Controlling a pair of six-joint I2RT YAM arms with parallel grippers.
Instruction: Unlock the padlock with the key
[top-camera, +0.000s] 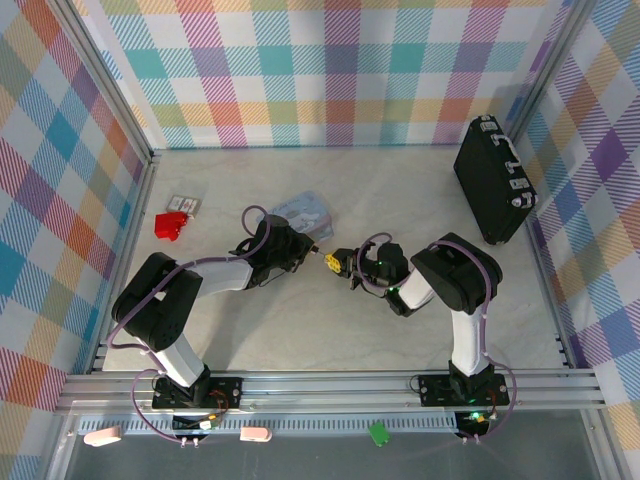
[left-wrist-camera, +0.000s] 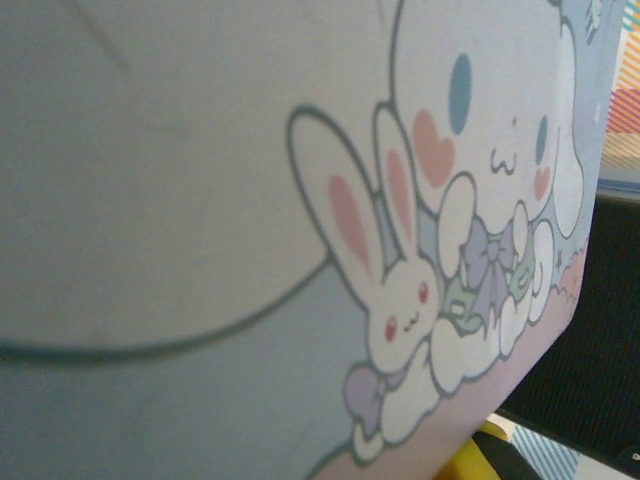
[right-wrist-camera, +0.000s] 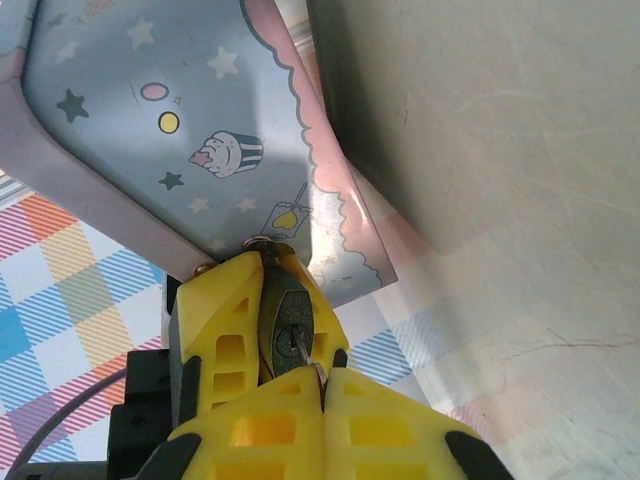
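My right gripper (right-wrist-camera: 270, 285) is clamped on the key, low centre of the wrist view. The grey sliver at the padlock's keyhole looks like the key (right-wrist-camera: 306, 352). I'd twist gently and keep the body pinned. Beyond sits the cartoon tin (right-wrist-camera: 180, 120). My left gripper holds the padlock.

You are looking at the pastel tin (left-wrist-camera: 200, 200) from very close, its pale blue-grey face blurred at the left. A small white bunny (left-wrist-camera: 400, 300) with pink ears sits beside a larger white long-eared character (left-wrist-camera: 480, 110) with blue eyes; purple bows lie between them. A pink band runs along the tin's lower edge. To the right you see a black textured surface (left-wrist-camera: 590, 350), a yellow piece (left-wrist-camera: 470, 462) at the bottom, and plaid wall (left-wrist-camera: 622, 120).
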